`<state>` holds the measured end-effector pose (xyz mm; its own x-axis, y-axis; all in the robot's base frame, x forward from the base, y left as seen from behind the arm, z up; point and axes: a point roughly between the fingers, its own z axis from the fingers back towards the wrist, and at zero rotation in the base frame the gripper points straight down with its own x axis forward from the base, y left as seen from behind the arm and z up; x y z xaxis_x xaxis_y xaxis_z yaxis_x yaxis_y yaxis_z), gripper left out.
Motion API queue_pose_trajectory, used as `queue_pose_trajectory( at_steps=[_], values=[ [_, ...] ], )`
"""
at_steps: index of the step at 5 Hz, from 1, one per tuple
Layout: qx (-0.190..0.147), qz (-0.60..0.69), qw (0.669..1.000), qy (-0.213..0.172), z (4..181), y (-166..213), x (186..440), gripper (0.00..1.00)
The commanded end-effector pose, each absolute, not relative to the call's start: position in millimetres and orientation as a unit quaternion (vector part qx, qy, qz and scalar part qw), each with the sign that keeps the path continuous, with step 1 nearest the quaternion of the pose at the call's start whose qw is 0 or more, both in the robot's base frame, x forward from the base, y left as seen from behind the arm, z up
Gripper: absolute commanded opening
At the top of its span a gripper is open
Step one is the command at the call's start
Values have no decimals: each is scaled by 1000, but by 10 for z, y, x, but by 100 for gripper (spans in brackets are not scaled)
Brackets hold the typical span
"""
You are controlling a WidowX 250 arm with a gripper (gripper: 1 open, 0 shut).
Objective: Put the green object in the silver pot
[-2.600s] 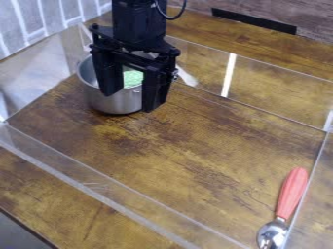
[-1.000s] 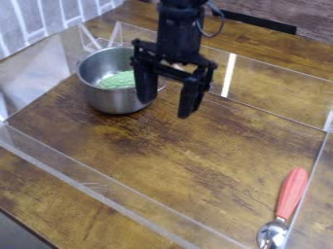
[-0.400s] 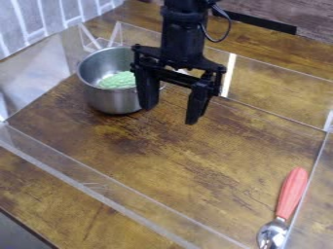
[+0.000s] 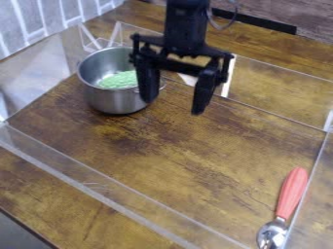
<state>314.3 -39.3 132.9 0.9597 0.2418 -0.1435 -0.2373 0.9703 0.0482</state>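
claw [image 4: 178, 86] spread wide and empty, now lifted and shifted right of where it sat low over the silver pot [image 4: 113, 82] a couple of seconds ago, fingers clear of the rim. green object [image 4: 117, 80] resting inside the pot on its bottom, released. looks like task done, with only retreat left; red-handled spoon [image 4: 287, 206] untouched at the lower right.

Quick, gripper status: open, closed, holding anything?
Gripper: open, fingers spread wide, holding nothing, beside the silver pot. The green object lies inside the pot.
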Motion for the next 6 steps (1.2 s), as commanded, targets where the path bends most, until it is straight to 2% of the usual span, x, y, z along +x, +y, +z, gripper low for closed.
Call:
queue_pose_trajectory(
  at_steps=[1, 2, 3, 4, 6],
  values=[
    [4, 74, 997, 8, 1683, -653, 3263, 100],
    [6, 18, 1000, -10, 1590, -936, 3410, 100],
    [5, 28, 999, -20, 1533, -1030, 3609, 100],
    [9, 56, 998, -10, 1425, -1016, 3616, 100],
    [17, 28, 999, 15, 1310, -1076, 3651, 100]
  ],
)
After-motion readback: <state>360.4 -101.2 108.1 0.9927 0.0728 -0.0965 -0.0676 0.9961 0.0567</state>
